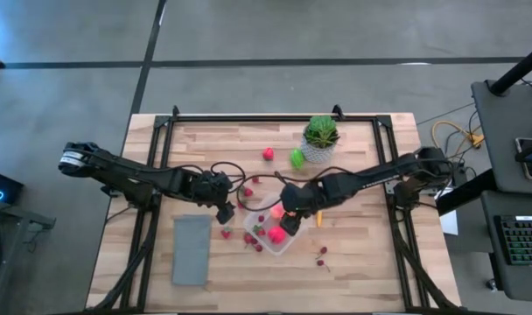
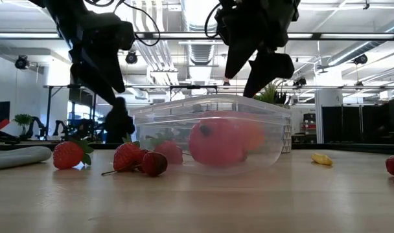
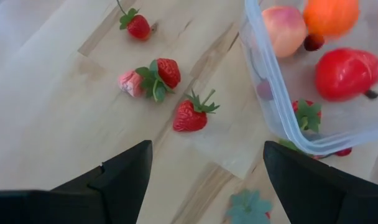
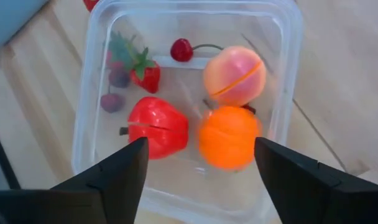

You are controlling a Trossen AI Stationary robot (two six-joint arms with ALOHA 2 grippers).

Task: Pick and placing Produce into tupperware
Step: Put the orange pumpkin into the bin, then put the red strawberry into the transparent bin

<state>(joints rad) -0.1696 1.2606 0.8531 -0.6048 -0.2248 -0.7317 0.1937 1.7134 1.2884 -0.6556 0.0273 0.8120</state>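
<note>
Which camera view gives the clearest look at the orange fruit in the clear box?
The right wrist view: the orange fruit lies unobstructed inside the tupperware. The left wrist view clips it at the edge, the low view blurs it through the wall, and the high view hides it.

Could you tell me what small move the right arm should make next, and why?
Probably lift clear of the tupperware: the right gripper hangs open above it, and the orange piece already lies inside beside the red piece. Strawberries remain on the table.

Open-plan robotics lab: exposed ceiling ducts (image 2: 203, 48), concrete floor (image 1: 65, 96), wooden bench (image 1: 353, 262) on black frame, keyboard (image 1: 521, 241) at lower right.
</note>
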